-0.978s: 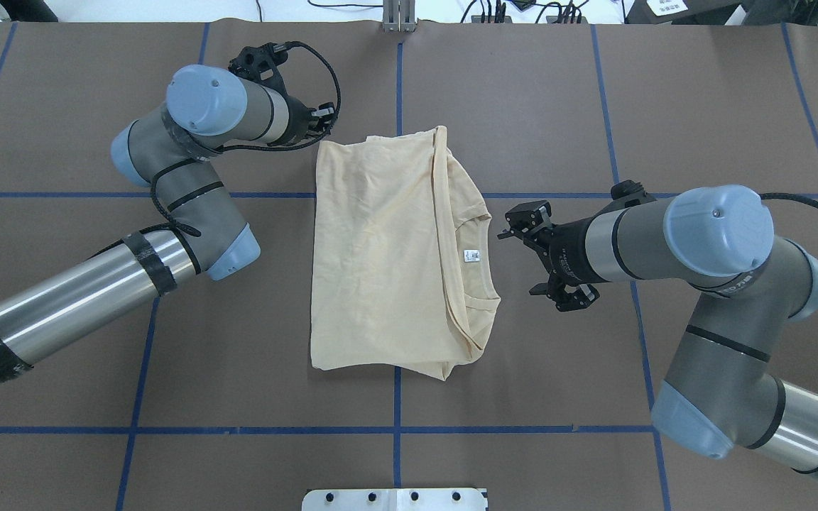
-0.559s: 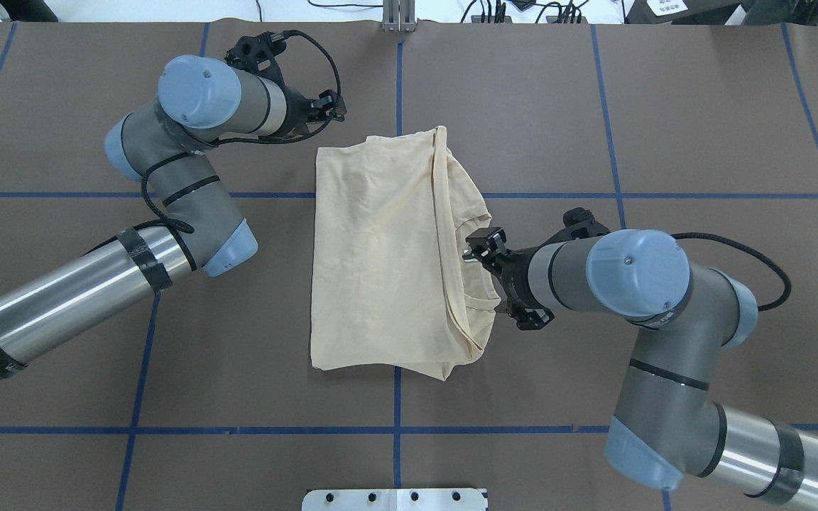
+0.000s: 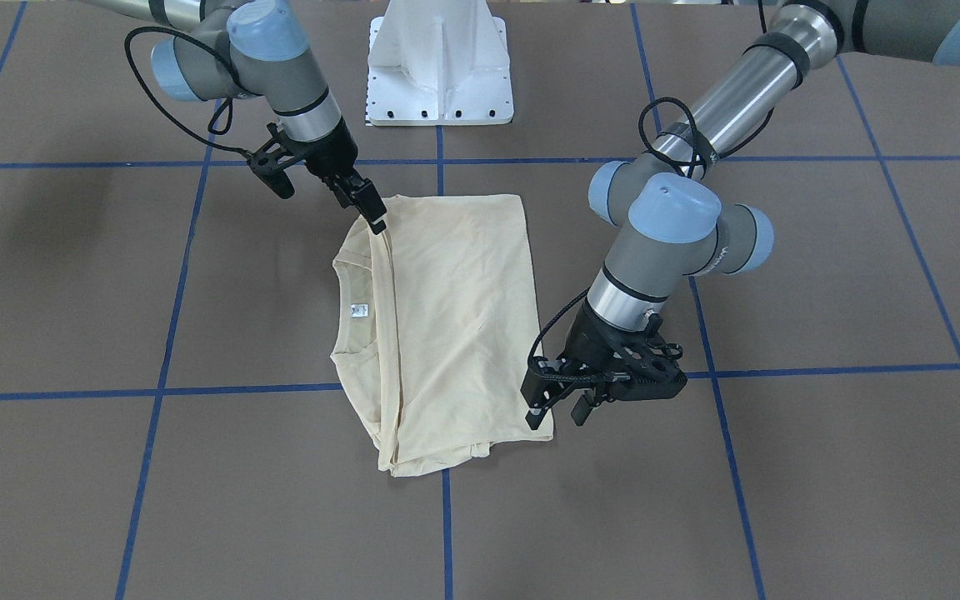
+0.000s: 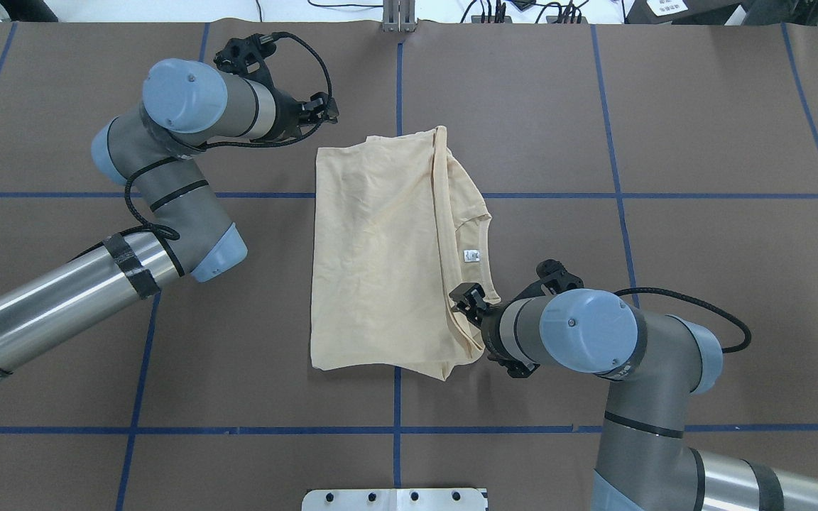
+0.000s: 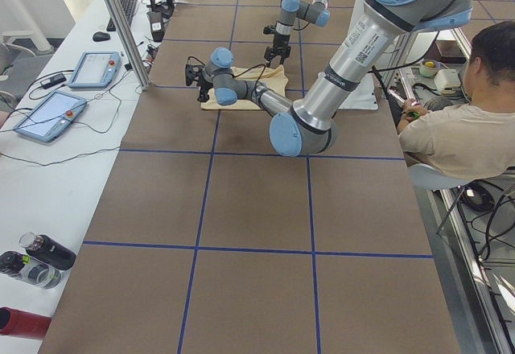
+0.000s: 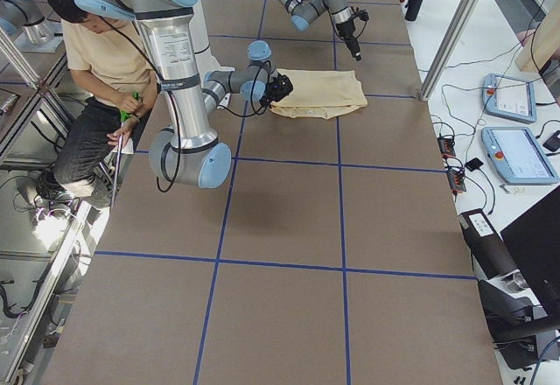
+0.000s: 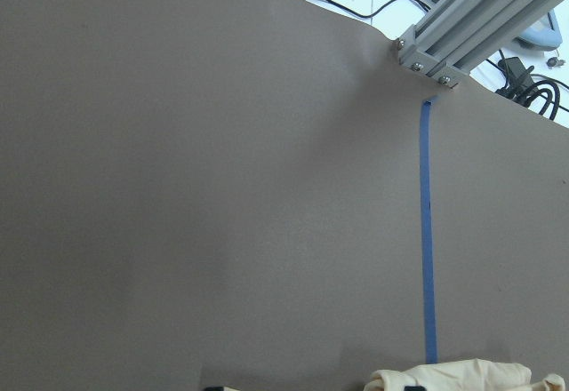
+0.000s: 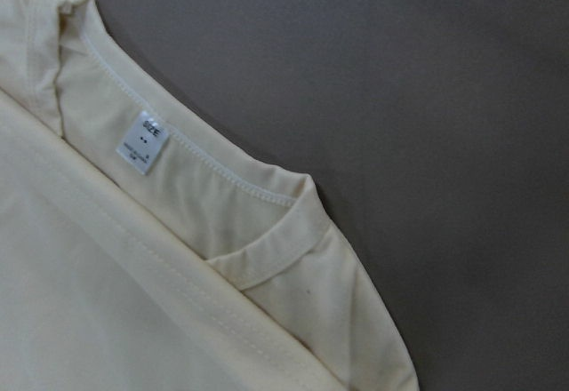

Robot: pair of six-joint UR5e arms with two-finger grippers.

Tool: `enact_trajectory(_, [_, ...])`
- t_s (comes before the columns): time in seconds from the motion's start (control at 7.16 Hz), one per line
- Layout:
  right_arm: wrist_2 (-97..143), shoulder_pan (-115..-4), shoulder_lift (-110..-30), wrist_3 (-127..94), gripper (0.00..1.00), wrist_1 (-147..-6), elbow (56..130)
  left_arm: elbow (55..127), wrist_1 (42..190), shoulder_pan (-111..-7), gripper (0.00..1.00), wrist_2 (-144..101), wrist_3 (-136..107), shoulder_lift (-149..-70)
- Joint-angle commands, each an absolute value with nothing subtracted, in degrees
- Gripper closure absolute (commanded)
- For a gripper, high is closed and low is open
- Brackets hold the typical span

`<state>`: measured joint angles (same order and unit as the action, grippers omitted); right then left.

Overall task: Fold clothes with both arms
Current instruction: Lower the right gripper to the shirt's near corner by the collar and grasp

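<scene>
Over on the robot's left, the silver-grey tubular left arm (image 4: 61, 298) with light blue joint caps reaches to the far left corner of the garment. Its black two-finger left gripper (image 3: 557, 410) has its fingers spread apart and holds nothing. One finger is right at the cloth's corner, though contact cannot be made out.

Mid-table, the pale cream-yellow thin T-shirt (image 4: 380, 255) lies flat on the brown table covering (image 4: 700, 106), across a blue tape line (image 4: 396, 404). It is folded into a long rectangle, with its ribbed neck and small white neck label (image 4: 472, 255) facing up along its right side.

Further right, the matching right arm (image 4: 586, 330) bends low. Its black right gripper (image 3: 376, 218) is down at the fold edge beside the collar; it is wide open and holds nothing.
</scene>
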<state>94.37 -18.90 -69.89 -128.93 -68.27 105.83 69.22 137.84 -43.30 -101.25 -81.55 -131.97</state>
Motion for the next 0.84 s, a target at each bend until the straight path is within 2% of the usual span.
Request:
enact_trajectory(0.0, [94.22,-17.93,-69.79,-129.37,0.04,-69.08,105.47,69.34,137.9,-43.24,0.26,-101.25,-81.65,-131.92])
enact_trajectory(0.42, [93.96,-17.75,-69.52,-129.73,0.37,-69.08,105.29,69.34,137.9,-43.33,0.26,-101.25,-81.65,-131.92])
enact_trajectory(0.56, [94.04,-17.75,-69.35,-129.73,0.38,-69.08,105.29,69.43,137.9,-43.33,0.26,-101.25,-81.65,-131.92])
enact_trajectory(0.7, [93.96,-17.49,-69.61,-129.73,0.28,-69.08,105.29,69.43,137.9,-43.33,0.26,-101.25,-81.65,-131.92])
